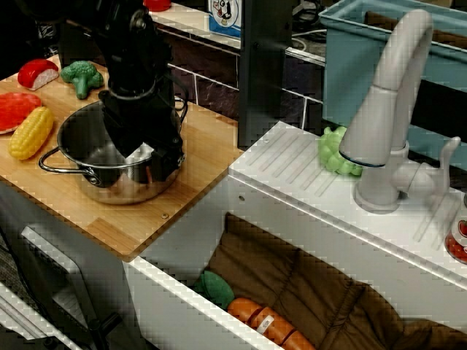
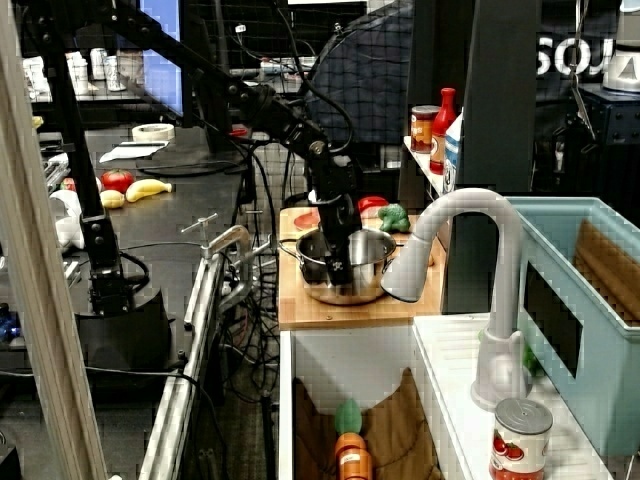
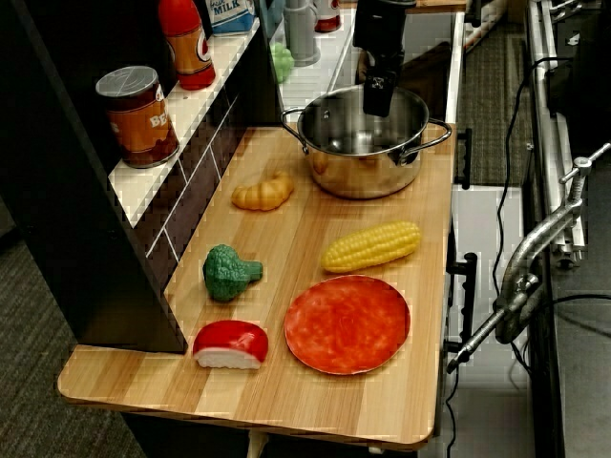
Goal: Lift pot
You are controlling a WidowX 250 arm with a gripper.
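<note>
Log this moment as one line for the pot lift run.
phase: grasping | end effector: lowered at sink-side rim of pot, closure unclear | pot: on wooden board, not lifted | nearby: corn cob, apart from pot

Robotics lab with a mock toy kitchen: plastic sink faucet (image 1: 387, 124) and toy corn (image 3: 371, 245) near the gripper (image 3: 379, 91); cables and clamp (image 2: 225, 245) beyond it.
</note>
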